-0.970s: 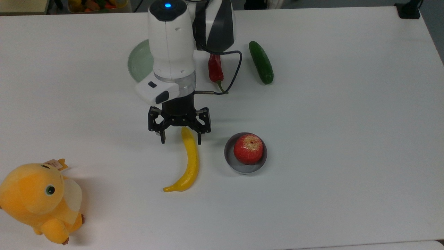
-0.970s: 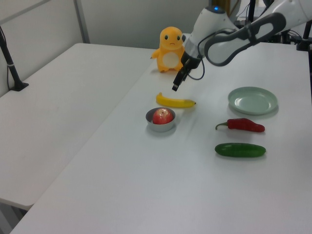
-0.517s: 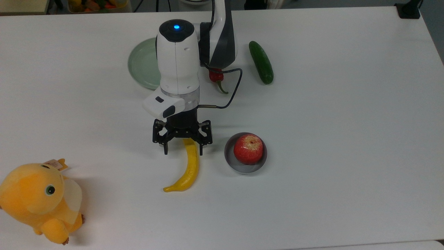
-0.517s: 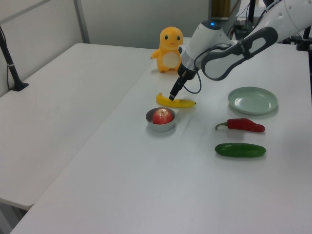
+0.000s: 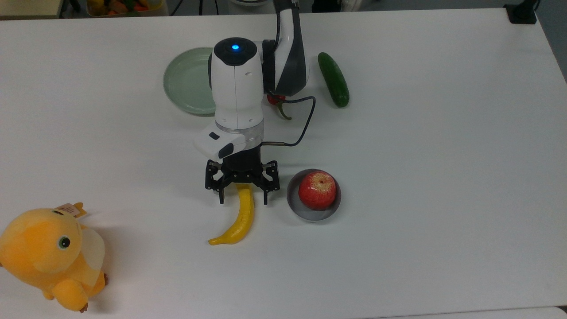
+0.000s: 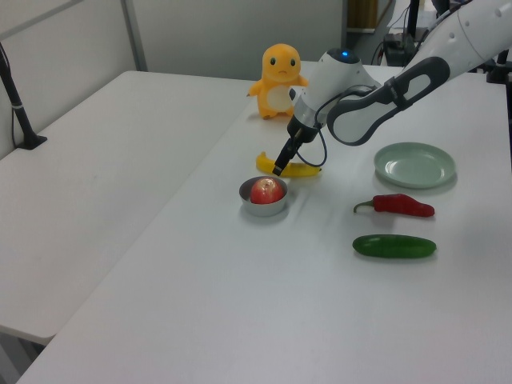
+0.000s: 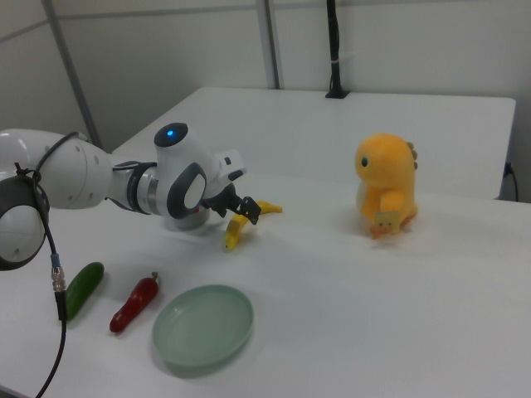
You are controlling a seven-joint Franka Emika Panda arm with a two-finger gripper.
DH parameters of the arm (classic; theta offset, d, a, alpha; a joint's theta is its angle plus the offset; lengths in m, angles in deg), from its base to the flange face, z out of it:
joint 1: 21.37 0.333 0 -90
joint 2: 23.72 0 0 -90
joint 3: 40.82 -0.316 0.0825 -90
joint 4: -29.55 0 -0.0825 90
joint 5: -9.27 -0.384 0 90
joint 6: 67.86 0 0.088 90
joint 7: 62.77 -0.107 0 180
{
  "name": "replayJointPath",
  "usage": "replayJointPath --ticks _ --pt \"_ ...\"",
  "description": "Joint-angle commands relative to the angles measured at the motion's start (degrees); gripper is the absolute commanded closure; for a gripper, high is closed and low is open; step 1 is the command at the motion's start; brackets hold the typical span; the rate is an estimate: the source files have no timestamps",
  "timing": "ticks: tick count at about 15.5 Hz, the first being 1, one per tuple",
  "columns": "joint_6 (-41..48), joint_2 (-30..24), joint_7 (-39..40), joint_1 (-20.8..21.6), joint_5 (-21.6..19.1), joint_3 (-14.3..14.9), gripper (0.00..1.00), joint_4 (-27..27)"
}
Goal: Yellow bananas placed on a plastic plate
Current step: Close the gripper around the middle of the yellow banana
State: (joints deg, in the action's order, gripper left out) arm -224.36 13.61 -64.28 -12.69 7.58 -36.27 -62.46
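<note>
Gripper [image 5: 243, 199] is hovering w/ jaws spread astride the upper end of the banana [image 5: 239, 217], lying on the table btwn plush toy [image 5: 48, 257] & grey dish [image 5: 313, 195]; should be sinking lower and squeezing mid-body, not near the tip, before carrying to the plate [image 5: 188, 82].

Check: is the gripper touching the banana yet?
Cannot tell. In the top view the open gripper straddles the banana, but no view shows contact or gap plainly.

white tables [image 6: 120, 160] (two adjoining), grey wall [image 7: 398, 41]

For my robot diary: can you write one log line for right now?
gripper: open, straddling banana | banana: on table, not lifted | plate: empty
</note>
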Motion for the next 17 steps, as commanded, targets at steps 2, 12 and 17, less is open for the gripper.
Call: replayJointPath --ticks 2,12,17 --pt "-1.27 0.99 -2.01 0.28 1.61 -0.25 0.00 0.61" --pt "-1.18 0.99 -2.09 0.28 4.24 -0.60 0.87 0.43" --pt "-0.83 -0.23 -2.09 0.28 4.77 -0.60 0.91 0.26"
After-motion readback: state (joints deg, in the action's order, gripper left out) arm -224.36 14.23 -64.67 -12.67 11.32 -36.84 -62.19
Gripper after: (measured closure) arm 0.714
